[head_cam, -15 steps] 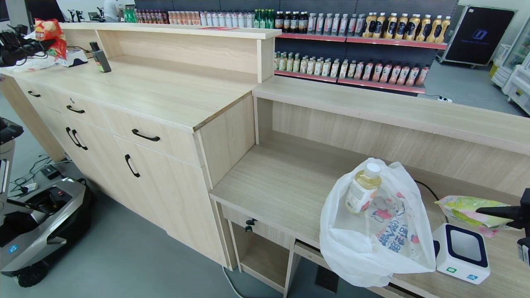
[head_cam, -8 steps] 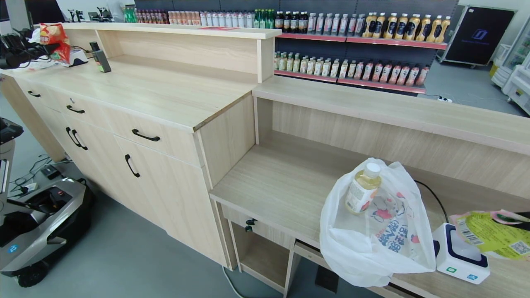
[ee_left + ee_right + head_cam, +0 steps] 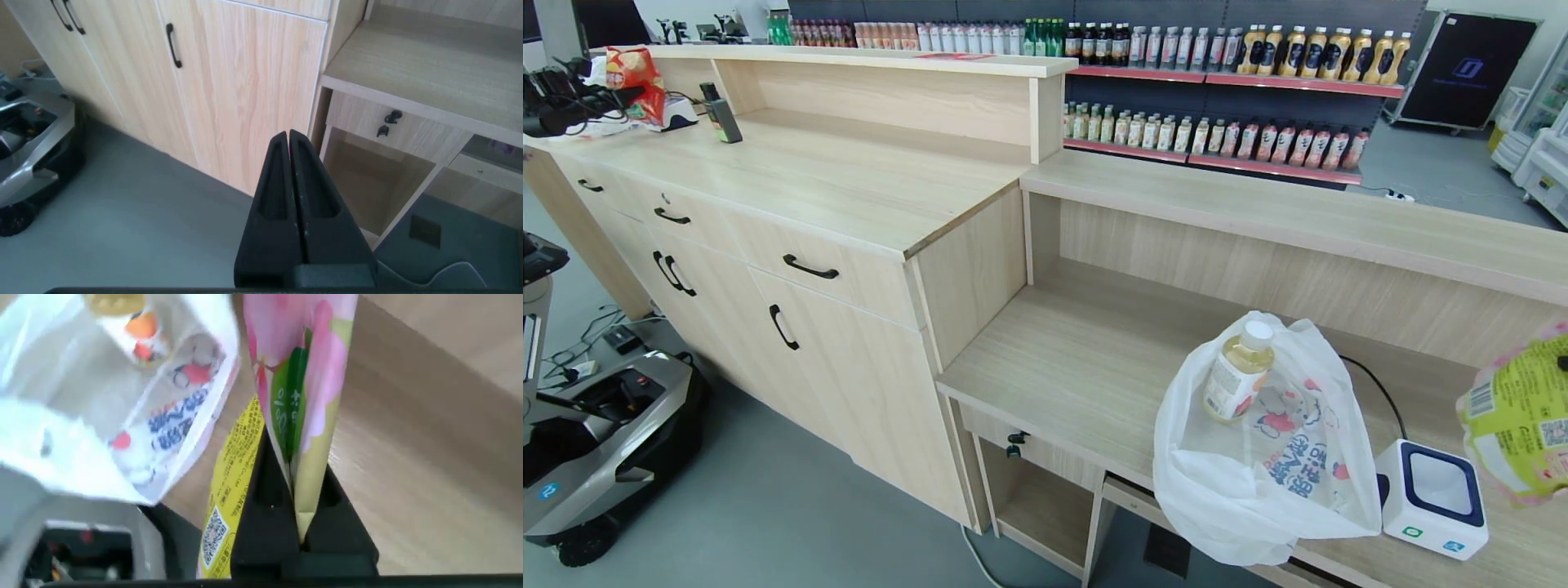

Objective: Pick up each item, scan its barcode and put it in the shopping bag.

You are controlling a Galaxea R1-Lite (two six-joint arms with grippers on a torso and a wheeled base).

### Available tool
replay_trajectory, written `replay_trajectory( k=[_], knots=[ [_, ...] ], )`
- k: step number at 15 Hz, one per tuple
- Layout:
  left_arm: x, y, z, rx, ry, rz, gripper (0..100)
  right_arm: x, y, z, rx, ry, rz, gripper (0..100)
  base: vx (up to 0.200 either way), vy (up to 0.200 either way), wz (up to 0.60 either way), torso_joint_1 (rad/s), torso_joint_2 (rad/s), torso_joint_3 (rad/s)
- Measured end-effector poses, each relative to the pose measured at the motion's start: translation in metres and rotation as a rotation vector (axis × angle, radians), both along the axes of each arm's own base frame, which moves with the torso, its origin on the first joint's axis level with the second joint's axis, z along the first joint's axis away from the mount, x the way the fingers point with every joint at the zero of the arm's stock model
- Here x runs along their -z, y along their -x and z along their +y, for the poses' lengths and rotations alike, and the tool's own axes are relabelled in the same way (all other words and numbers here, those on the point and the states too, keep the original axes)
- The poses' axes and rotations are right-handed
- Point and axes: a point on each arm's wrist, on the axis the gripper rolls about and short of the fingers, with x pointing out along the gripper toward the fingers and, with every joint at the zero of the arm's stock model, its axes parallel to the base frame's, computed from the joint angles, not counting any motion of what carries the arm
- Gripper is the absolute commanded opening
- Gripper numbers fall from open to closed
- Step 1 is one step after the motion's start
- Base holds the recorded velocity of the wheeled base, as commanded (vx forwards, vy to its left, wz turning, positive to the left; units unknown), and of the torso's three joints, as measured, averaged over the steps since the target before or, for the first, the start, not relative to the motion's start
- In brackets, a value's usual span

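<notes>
Our right fingers (image 3: 265, 502) pinch the green snack packet (image 3: 1521, 412), held off the table (image 3: 1086, 359) at 3 o'clock of the shopping bag (image 3: 1258, 490), near the scanner (image 3: 1431, 500). Our left fingers (image 3: 274, 192) are pressed together.

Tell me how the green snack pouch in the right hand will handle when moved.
The green snack pouch is probably floppy: pinched at one edge by the right hand, its body curves. It looks puffy, so it is likely light for its size. Its glossy film may slip.
</notes>
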Motion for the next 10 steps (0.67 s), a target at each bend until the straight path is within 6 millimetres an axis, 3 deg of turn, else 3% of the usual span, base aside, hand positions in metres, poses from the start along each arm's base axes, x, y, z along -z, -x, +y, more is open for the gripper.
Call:
replay_trajectory(
  k=[2,4,7,9,10],
  knots=[
    [0.000,0.000,0.000,0.001,0.000,0.000,0,-0.005,-0.010,0.024,0.148,-0.035,-0.053,0,0.000,0.000,0.00,0.000,0.00,0.000],
    [0.000,0.000,0.000,0.001,0.000,0.000,0,0.004,-0.013,0.056,0.175,0.011,-0.097,0,0.000,0.000,0.00,0.000,0.00,0.000],
    [0.000,0.000,0.000,0.001,0.000,0.000,0,0.024,-0.003,0.097,0.091,0.098,-0.097,0,0.000,0.000,0.00,0.000,0.00,0.000],
    [0.000,0.000,0.000,0.000,0.000,0.000,0,0.034,0.003,0.108,0.015,0.176,-0.068,0,0.000,0.000,0.00,0.000,0.00,0.000],
    [0.000,0.000,0.000,0.000,-0.001,0.000,0,0.038,0.006,0.112,-0.022,0.198,-0.053,0,0.000,0.000,0.60,-0.002,0.00,0.002]
  ],
)
